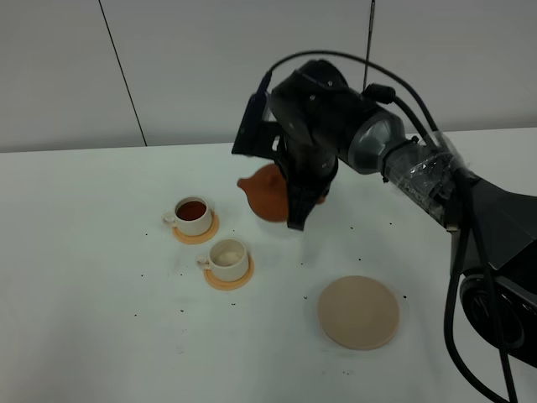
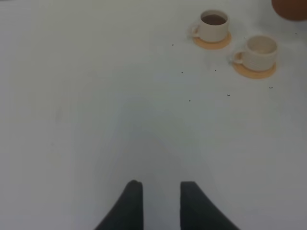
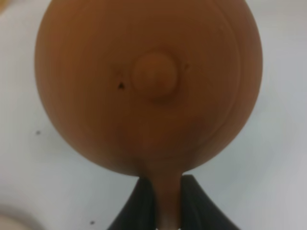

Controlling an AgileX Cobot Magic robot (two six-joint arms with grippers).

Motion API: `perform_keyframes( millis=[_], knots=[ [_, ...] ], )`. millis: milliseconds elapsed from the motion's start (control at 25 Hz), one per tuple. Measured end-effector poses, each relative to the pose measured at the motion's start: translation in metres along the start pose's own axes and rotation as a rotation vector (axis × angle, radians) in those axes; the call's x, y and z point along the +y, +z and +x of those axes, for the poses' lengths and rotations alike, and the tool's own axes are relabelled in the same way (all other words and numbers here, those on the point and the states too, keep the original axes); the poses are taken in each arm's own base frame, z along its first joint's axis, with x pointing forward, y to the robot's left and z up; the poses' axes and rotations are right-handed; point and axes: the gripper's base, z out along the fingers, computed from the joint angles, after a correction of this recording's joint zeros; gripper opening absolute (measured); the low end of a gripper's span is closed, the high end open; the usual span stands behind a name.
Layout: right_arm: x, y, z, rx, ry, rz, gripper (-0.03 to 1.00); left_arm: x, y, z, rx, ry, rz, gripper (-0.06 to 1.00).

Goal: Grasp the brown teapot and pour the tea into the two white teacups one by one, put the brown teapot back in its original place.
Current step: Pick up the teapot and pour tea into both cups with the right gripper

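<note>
While the R gripper (image 1: 298, 214) is clamping its jaws tight on the loop handle (image 3: 167, 194), the brown teapot (image 1: 267, 193) is hanging above the white table (image 1: 84, 294). It is just beside the two white teacups (image 1: 228, 256) and well apart from the beige coaster (image 1: 359, 312), which is lying bare nearer the camera on the R.

Teapot is looking round & squat, in matte reddish-brown clay, w/ its short spout (image 1: 244, 185) pointing twd the far cup (image 1: 193, 214). Far cup is holding dark tea, while the near cup (image 2: 261, 51) is showing a pale inside. Both are smooth cream-white w/ tiny side handles, each sitting on a small round orange-tan saucer (image 1: 195, 232). Coaster is flat, round, dull, and wider than the saucers. Dark specks are dotting the table.

R wrist view is adding the lid from straight above: a small knob (image 3: 154, 75) at centre, faint rings and one dark fleck beside it. Black fingers (image 3: 144, 206) are pinching the handle from both sides.

L wrist view is showing the L gripper (image 2: 161, 203) over plain table, jaws a little apart w/ nothing btwn them. The cups are lying farther off there, and the teapot is showing only as a brown sliver at the frame edge.
</note>
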Motion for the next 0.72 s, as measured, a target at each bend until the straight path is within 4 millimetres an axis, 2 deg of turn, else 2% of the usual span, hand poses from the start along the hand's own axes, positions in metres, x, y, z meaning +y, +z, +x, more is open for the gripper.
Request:
perform_keyframes(
  millis=[280,400,520,720],
  knots=[
    [-0.01,-0.024,-0.001,-0.026,0.073,0.057,0.1,0.0,0.0,0.0,0.0,0.0,0.0,0.26],
    [-0.007,-0.035,0.001,-0.006,0.091,0.08,0.1,0.0,0.0,0.0,0.0,0.0,0.0,0.26],
    [0.006,-0.049,0.004,0.01,0.096,0.065,0.1,0.0,0.0,0.0,0.0,0.0,0.0,0.26],
    [0.039,-0.059,0.009,0.095,0.094,0.058,0.1,0.0,0.0,0.0,0.0,0.0,0.0,0.26]
  ],
)
